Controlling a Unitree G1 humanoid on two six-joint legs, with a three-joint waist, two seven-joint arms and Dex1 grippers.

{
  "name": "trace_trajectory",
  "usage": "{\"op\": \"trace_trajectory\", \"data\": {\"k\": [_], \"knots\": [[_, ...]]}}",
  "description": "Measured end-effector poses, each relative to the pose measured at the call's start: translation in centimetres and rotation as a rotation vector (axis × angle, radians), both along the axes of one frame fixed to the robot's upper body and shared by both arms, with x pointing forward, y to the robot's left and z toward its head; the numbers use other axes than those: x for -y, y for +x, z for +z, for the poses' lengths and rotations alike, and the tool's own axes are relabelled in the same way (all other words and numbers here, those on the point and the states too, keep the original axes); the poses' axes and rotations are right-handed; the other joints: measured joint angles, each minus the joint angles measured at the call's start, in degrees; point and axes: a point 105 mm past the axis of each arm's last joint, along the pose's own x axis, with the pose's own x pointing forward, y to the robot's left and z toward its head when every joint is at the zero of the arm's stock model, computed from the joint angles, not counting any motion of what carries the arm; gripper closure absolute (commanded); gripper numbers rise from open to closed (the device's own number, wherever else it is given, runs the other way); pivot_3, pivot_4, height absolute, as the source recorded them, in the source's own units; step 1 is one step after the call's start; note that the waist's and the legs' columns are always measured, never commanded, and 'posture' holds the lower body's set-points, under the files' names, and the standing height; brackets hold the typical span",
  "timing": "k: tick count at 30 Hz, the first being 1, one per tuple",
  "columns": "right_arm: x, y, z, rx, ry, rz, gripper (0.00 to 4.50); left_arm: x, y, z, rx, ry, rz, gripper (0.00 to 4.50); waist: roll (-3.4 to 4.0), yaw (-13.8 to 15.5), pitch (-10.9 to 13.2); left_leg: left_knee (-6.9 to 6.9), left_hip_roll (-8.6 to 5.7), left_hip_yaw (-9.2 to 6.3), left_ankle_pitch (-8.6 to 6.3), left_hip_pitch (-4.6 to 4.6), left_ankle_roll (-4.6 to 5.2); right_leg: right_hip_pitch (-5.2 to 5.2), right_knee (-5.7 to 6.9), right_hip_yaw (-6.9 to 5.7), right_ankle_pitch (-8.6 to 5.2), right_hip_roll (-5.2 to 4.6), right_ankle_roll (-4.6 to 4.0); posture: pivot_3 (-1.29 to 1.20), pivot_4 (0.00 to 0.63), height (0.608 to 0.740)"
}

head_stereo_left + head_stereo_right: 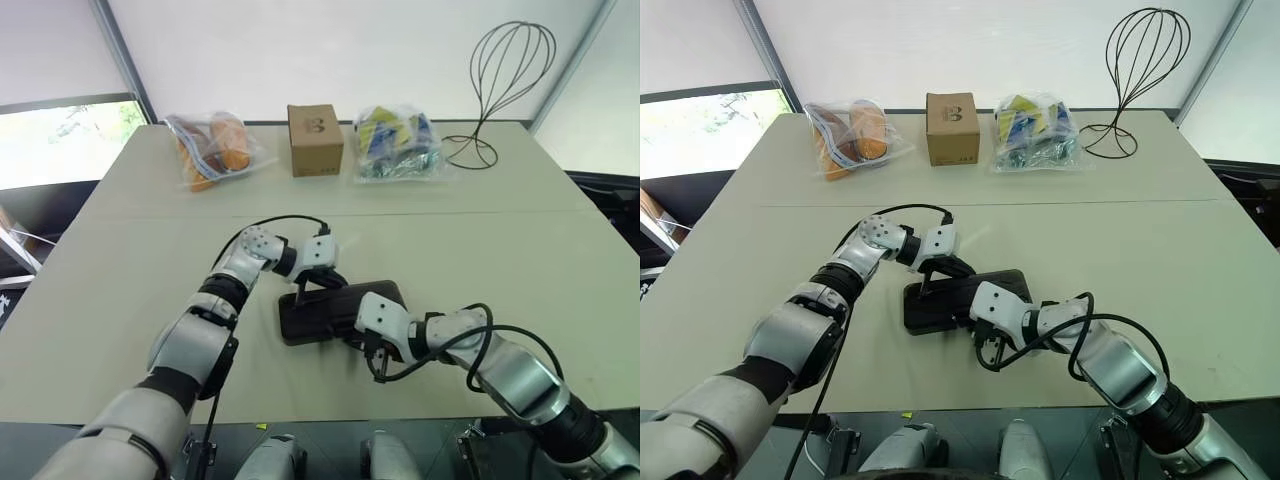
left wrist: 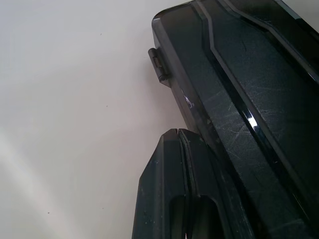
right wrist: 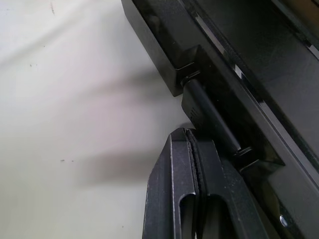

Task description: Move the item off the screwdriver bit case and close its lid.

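The flat dark plastic screwdriver bit case (image 1: 335,310) lies near the desk's (image 1: 120,290) front edge, its smoky translucent lid (image 2: 239,99) seemingly down and nothing on it. The left gripper (image 1: 300,287) and the right gripper (image 3: 192,149) are both pinched together, holding nothing, against opposite long edges. Probably the closing step; next, press the latch tab (image 3: 204,112), which the right wrist view shows and the head views do not.

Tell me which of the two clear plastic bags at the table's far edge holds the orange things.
The plastic bag left of the cardboard box; the other bag, on the box's right, holds blue and yellow things.
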Motion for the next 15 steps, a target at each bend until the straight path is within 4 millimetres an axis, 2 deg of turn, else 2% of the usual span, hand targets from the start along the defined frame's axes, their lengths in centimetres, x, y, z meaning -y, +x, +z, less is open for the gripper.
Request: {"op": "trace_trajectory", "data": {"k": [6, 10, 11, 13, 15], "knots": [[0.2, -0.3, 0.2, -0.02, -0.003, -0.032, 4.47, 0.3, 0.0, 0.1, 0.006, -0.006, 0.001, 4.5, 0.02, 0.1, 0.0, 0.0, -0.01, 0.0, -0.01, -0.06, 0.01, -0.03, -0.02, 0.01, 0.0, -0.01, 0.0, 0.0, 0.15, 0.74], [1.8, -1.8, 2.8, -0.048, 0.102, -0.088, 4.47, 0.1, 1.5, 1.1, -0.04, -0.093, 0.133, 4.5, -0.07, 1.6, 0.2, 0.08, -0.07, -0.07, -0.04, -0.23, 0.08, -0.1, -0.09, 0.01, 0.0, -0.01, 0.0, 0.0, 0.15, 0.74], [2.1, -2.6, 3.9, -0.072, 0.165, -0.092, 4.47, -0.5, 2.3, 1.5, -0.068, -0.133, 0.208, 4.5, -0.25, 1.6, 0.5, 0.19, -0.05, -0.08, -0.04, -0.45, 0.07, -0.23, -0.08, 0.01, 0.0, 0.0, 0.0, 0.0, 0.15, 0.74], [2.4, -3.9, 5.9, -0.105, 0.273, -0.091, 4.47, -3.3, 3.9, 2.8, -0.113, -0.206, 0.356, 4.5, -0.55, 1.2, 1.1, 0.3, 0.0, -0.04, 0.06, -1.03, -0.09, -0.87, 0.08, 0.04, 0.01, 0.03, 0.0, 0.0, 0.15, 0.74], [3.2, -4.0, 7.6, -0.105, 0.365, -0.121, 4.47, -5.7, 5.2, 4.9, -0.134, -0.304, 0.458, 4.5, -0.64, 0.7, 1.2, 0.3, 0.01, -0.02, 0.1, -1.23, -0.15, -1.2, 0.31, 0.03, 0.01, 0.0, 0.0, 0.0, 0.15, 0.74]]}}
